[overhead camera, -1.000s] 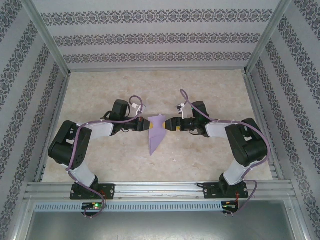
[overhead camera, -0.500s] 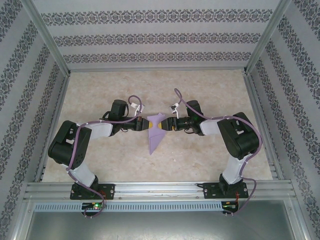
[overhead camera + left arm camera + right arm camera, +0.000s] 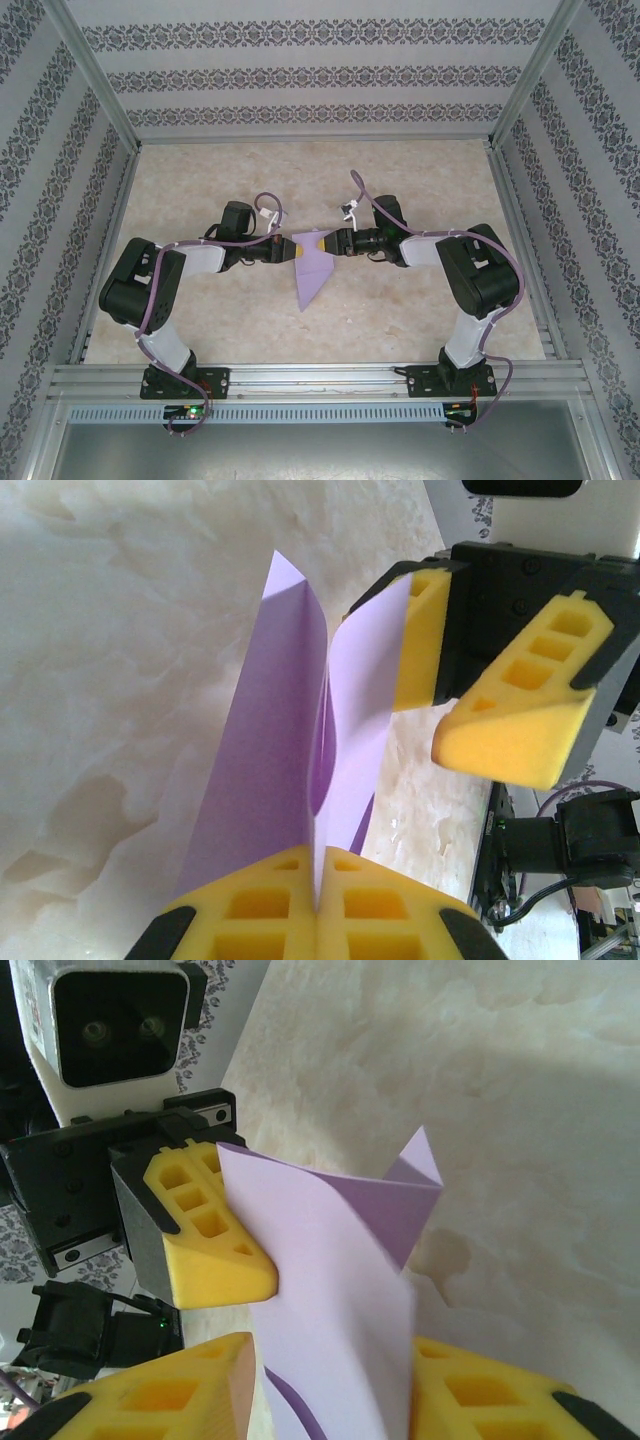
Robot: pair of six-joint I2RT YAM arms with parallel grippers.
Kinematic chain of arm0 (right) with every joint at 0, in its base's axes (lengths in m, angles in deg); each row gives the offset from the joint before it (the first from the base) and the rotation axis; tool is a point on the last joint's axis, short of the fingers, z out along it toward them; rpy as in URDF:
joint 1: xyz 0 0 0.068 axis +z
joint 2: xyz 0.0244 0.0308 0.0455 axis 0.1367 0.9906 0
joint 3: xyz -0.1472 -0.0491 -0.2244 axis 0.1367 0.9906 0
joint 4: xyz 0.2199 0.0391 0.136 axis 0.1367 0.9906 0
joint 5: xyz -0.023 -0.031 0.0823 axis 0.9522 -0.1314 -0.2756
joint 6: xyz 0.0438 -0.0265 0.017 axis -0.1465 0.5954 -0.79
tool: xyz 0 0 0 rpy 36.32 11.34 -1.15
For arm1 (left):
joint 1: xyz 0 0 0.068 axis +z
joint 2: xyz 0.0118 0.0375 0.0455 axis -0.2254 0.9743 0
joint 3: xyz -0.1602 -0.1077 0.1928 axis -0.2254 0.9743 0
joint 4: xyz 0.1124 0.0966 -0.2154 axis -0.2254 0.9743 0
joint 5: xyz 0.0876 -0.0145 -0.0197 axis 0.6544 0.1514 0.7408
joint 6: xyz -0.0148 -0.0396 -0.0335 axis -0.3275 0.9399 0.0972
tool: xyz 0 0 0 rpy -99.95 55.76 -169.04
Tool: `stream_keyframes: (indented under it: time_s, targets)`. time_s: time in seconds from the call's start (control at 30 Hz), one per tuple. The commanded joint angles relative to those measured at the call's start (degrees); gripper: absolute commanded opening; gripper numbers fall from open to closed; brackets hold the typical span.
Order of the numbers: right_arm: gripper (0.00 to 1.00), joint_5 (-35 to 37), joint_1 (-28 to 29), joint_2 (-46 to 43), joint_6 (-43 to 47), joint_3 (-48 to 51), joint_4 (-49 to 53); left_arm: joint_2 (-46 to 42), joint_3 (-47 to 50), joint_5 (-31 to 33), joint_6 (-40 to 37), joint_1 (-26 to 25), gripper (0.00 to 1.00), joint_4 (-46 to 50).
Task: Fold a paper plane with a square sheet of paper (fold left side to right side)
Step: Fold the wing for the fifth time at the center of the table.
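Thin, matt lilac paper (image 3: 262, 770), smooth and sharply creased, stands between yellow moulded fingers (image 3: 255, 920), smooth, solid blocks cut with square hollows. Their mounts (image 3: 520, 580) are black plastic with a faint sheen. The cream surface (image 3: 100, 680) beneath has a marbled, stone-like look, smooth with soft glints. Seen from above, the arms (image 3: 135, 295) wear matt black and white plastic shells, the cables (image 3: 363, 193) a purple rubbery sleeve. The frame (image 3: 320, 378) is brushed aluminium, and the walls (image 3: 320, 70) look like patterned matt paper or cloth.
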Motion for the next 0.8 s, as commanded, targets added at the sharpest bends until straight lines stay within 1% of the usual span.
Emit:
stream_keyframes:
  time_s: [0.0, 0.07, 0.17, 0.27, 0.33, 0.37, 0.43, 0.5, 0.67, 0.77]
  targets:
    - [0.36, -0.58, -0.45, 0.57, 0.83, -1.65, 0.30, 0.97, 0.65, -0.24, -0.81, 0.71, 0.00, -1.40]
    - [0.32, 0.10, -0.49, 0.76, 0.81, -1.99, 0.72, 1.03, 0.87, -0.37, -0.62, 0.71, 0.00, -1.94]
    - [0.21, 0.94, -0.60, 1.59, 0.80, -2.95, 2.08, 1.06, 0.98, -0.31, -0.50, 0.83, 0.01, -2.08]
    - [0.08, 2.18, -0.65, 2.25, 0.30, -3.45, 3.16, 0.32, 0.93, 1.35, -1.21, 0.90, 0.09, -0.32]
    - [0.00, 3.62, -1.01, 2.36, -0.42, -3.60, 4.62, -0.94, 0.88, 3.49, -2.33, 1.09, 0.18, 1.99]
    - [0.00, 4.47, -1.26, 2.33, -1.08, -3.52, 5.06, -1.70, 0.92, 4.55, -2.86, 1.17, 0.21, 3.04]
    - [0.00, 5.27, -1.97, 2.58, -3.29, -3.34, 5.32, -3.78, 0.79, 7.65, -4.12, 1.42, 0.30, 6.04]
    - [0.00, 5.77, -2.24, 2.62, -5.28, -3.09, 5.45, -6.21, 0.49, 11.03, -5.91, 1.46, 0.35, 9.70]
    - [0.00, 7.59, -2.12, 2.06, -8.63, -3.49, 9.16, -13.77, 0.61, 18.21, -9.59, 0.85, 0.36, 17.56]
    - [0.00, 9.04, -2.18, 1.61, -11.20, -3.85, 12.09, -18.57, 0.93, 23.54, -12.18, -2.15, 0.37, 22.84]
